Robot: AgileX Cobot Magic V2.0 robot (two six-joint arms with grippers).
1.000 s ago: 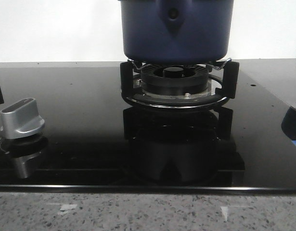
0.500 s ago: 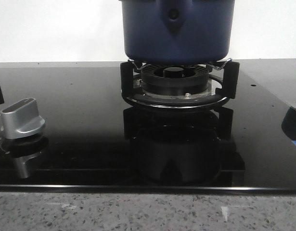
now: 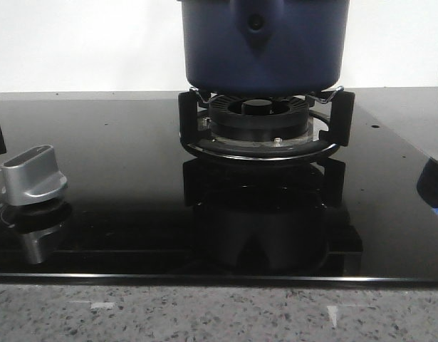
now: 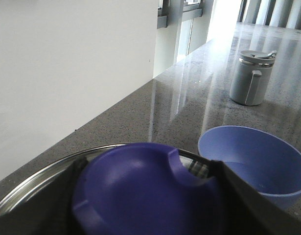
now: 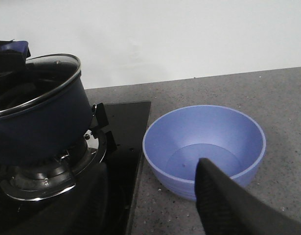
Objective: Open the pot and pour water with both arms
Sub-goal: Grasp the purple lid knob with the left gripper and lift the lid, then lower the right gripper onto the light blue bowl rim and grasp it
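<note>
A: Where does the pot [image 3: 261, 44] stand?

B: On the burner grate [image 3: 265, 128] of the black hob [image 3: 119, 164], toward the hob's far edge. Its glass lid [image 5: 40, 83] is on, steel rim sitting on the pot's wall.

A: And the left gripper [image 4: 145, 196]?

B: It is over the lid, its dark fingers [image 4: 243, 196] on either side of the blue lid knob [image 4: 140, 188]. The jaws look set around the knob and close against it, but I cannot tell whether they are clenched on it or only bracketing it.

A: The right gripper [image 5: 155, 205]?

B: Off the hob's right edge, low over the worktop [image 5: 282, 98]. Its jaws are spread wide, holding nothing, and the lighter blue bowl [image 5: 204, 147] shows between them.

A: So the step is lifting the lid?

B: That is my reading. To do it well, the left jaws should seat squarely on the knob, then rise straight up so the rim clears the pot without dragging it on the grate. The lid should go well aside, away from the bowl and the grey jug [image 4: 250, 78] farther along the worktop.
</note>
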